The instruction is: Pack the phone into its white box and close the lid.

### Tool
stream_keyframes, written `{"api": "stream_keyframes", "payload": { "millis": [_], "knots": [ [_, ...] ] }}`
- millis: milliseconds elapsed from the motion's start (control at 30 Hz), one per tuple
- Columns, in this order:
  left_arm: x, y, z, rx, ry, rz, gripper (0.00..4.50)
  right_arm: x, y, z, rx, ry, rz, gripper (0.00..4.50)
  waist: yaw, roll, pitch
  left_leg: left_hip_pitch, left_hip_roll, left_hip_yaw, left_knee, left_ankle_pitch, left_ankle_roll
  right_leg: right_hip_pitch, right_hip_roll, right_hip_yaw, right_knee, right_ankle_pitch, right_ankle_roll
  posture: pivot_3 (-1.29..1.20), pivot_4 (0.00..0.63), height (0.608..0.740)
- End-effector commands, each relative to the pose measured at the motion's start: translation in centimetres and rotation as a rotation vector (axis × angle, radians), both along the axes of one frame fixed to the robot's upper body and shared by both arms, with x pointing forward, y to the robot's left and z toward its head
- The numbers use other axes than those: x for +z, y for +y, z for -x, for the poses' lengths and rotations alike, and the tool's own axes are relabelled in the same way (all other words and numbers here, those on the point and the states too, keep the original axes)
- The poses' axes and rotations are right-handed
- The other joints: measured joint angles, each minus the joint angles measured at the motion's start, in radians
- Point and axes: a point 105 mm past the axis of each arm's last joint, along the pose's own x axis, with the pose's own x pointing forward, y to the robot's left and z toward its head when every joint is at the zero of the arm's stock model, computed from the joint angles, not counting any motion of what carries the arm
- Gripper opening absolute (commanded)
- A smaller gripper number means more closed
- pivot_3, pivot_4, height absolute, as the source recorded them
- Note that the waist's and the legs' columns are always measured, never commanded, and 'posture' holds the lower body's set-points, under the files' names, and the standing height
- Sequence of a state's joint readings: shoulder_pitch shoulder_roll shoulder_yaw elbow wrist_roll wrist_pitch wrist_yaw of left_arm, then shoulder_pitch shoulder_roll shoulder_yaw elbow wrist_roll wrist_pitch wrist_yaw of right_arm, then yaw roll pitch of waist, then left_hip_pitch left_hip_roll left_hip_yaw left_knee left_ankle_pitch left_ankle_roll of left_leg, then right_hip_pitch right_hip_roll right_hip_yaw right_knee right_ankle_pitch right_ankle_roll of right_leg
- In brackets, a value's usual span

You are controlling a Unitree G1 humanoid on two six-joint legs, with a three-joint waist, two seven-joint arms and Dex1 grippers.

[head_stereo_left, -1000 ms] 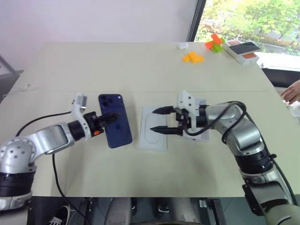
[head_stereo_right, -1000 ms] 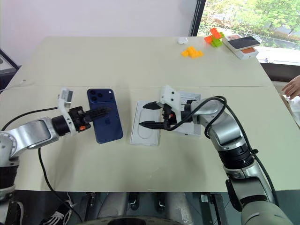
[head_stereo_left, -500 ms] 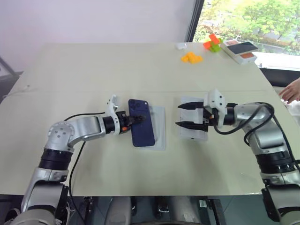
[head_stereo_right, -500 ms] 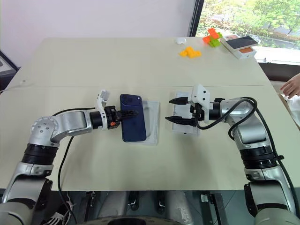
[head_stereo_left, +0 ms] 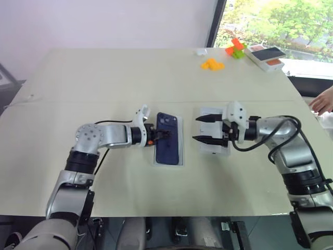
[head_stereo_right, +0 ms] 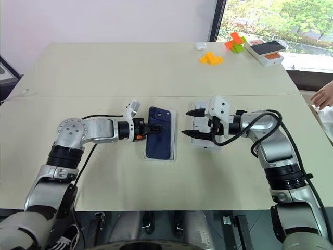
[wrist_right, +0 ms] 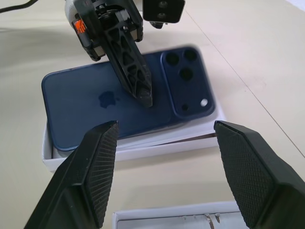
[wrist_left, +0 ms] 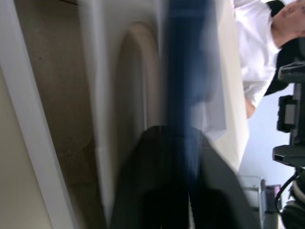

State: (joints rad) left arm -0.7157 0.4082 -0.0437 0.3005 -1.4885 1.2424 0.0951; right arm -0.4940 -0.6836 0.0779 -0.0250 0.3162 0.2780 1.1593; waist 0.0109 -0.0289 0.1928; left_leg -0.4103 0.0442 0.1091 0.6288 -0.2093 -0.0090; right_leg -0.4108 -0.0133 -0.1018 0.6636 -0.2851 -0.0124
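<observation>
The dark blue phone (head_stereo_left: 169, 148) lies back up over the white box (wrist_right: 119, 153), its camera end slightly above the rim. My left gripper (head_stereo_left: 166, 134) reaches in from the left, over the phone's middle. In the left wrist view the phone's edge (wrist_left: 183, 57) runs straight out from that gripper above the white box (wrist_left: 107, 76). My right gripper (head_stereo_left: 195, 128) hovers open and empty to the right of the phone, pointing left at it. Under it the lid (head_stereo_left: 214, 148) lies flat on the table.
Orange blocks (head_stereo_left: 213, 64) and orange-green blocks (head_stereo_left: 237, 48) sit at the far right, beside a box with an orange and dark print (head_stereo_left: 266, 56). A person's hand (head_stereo_left: 323, 101) rests at the table's right edge. A black cable (head_stereo_left: 106, 124) loops near my left arm.
My left arm carried the phone to the right and lowered it onto the white box. My right gripper drew back to the right, from over the box to over the lid.
</observation>
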Motion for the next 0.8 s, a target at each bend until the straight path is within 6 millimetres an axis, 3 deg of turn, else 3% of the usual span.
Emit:
{"api": "stream_keyframes", "payload": {
  "millis": [33,133,667,800],
  "knots": [
    [1.1,0.3,-0.5,0.007,-0.033,0.024,2.83,0.8,0.5,0.0,0.020,-0.052,0.009,3.40,0.001,0.000,0.000,0.000,0.000,0.000,0.000,0.000,0.000,0.000,0.000,0.000,0.000,0.000,0.000,0.00,0.150,0.737],
    [1.1,0.3,-0.4,0.006,-0.039,0.023,4.40,0.7,0.6,-0.1,0.018,-0.052,0.017,3.40,0.001,0.000,0.000,0.000,0.000,0.000,0.001,0.000,0.000,0.001,0.000,0.000,0.000,0.000,0.000,0.00,0.150,0.737],
    [3.4,1.7,1.6,-0.114,-0.142,-0.091,4.46,0.8,1.5,-0.4,0.031,-0.052,0.000,3.40,0.000,0.000,0.000,0.000,0.000,0.000,0.000,0.000,0.000,0.000,0.000,0.000,0.001,0.000,0.000,0.00,0.150,0.737],
    [2.9,2.2,1.2,-0.091,-0.150,-0.129,4.46,0.8,1.7,-0.5,0.035,-0.051,-0.002,3.40,0.001,0.000,0.000,0.000,0.000,0.000,0.000,0.000,0.000,0.000,0.000,0.000,0.001,0.000,0.000,0.00,0.150,0.737]
  ]
}}
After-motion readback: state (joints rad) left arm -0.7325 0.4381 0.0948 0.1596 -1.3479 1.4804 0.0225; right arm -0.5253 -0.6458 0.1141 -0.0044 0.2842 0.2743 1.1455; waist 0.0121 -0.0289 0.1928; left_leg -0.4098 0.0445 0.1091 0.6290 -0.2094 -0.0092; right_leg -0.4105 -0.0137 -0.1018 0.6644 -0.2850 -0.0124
